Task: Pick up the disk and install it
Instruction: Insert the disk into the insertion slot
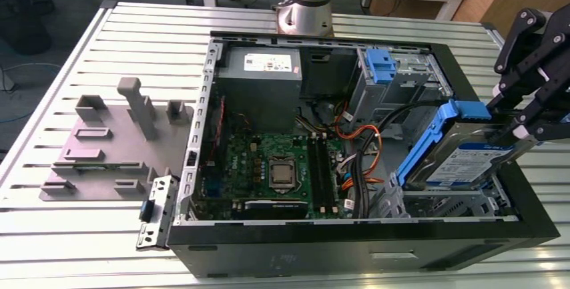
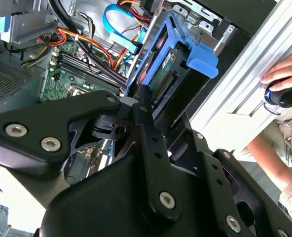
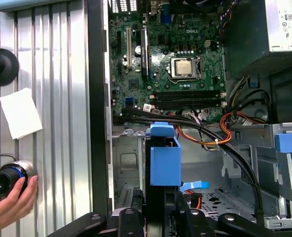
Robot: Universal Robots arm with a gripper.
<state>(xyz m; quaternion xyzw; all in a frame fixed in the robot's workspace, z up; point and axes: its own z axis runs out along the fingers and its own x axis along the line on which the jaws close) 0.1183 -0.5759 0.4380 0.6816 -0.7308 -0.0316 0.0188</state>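
- Currently, the gripper (image 1: 519, 131) is clamped on 1 end of the disk (image 1: 458, 159), with its black fingers (image 2: 142, 98) pressed against the blue carrier.
- The disk hangs tilted with its white-and-blue label facing the exterior camera. The long blue side of its frame is toward the exterior view's left.
- It sits over the metal drive cage (image 1: 450, 203), in the corner of the computer case (image 1: 356, 252) at the exterior view's right. I cannot tell whether it touches the cage.
- In the second wrist view, the disk's underside and its blue end tab (image 2: 203, 65) show beyond the fingers.
- Just beside the cage, orange and black cables (image 1: 364, 139) run across to the green motherboard (image 1: 267, 165).
- Farther back in the case are 1 bare blue bracket (image 1: 381, 69) in an upper bay and the grey power supply (image 1: 267, 69) with a white sticker.
- Outside the case, at the exterior view's left, a grey fixture plate (image 1: 107, 149) lies on the slatted table (image 1: 53, 235).
- In the first wrist view, a person's hand (image 3: 10, 210) rests on a black knob (image 3: 3, 180) at the table's edge, with a white paper slip (image 3: 20, 112) near it.
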